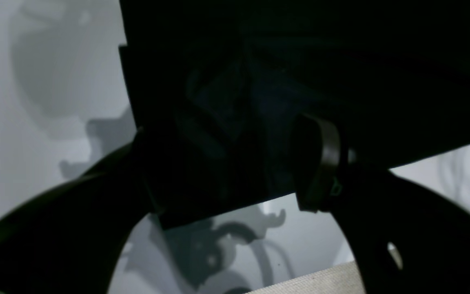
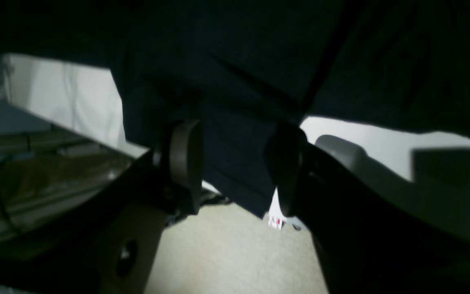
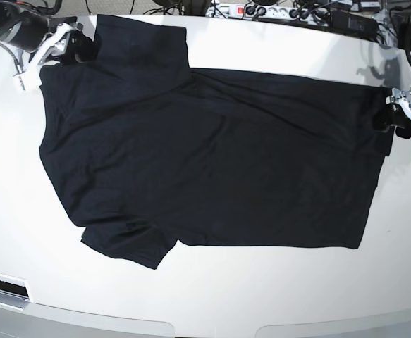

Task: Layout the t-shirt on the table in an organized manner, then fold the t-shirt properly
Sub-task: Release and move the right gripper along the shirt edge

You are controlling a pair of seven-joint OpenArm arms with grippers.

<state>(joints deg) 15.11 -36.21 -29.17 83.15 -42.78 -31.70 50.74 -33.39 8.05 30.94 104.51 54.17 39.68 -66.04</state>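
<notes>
The t-shirt (image 3: 212, 155) lies spread across the middle of the table (image 3: 212, 296), long axis running left to right. One sleeve points toward the near left, the other lies at the far left. Fabric mostly flat, with shallow diagonal creases across the body. Far edge of the shirt slants from the far left corner down toward the right.

Right gripper (image 3: 78, 48) sits at the far left corner of the shirt, at the table's far left. In the right wrist view, its two pads (image 2: 184, 163) stand on either side of a hanging flap of black cloth (image 2: 239, 163), jaws part open.

Left gripper (image 3: 390, 113) sits at the right end of the shirt, over the hem's far corner. In the left wrist view, the jaws are open over the dark cloth (image 1: 227, 122); one pad (image 1: 327, 163) shows against the fabric, the other is lost in shadow.

Cables and a power strip (image 3: 261, 10) lie along the table's far edge.
</notes>
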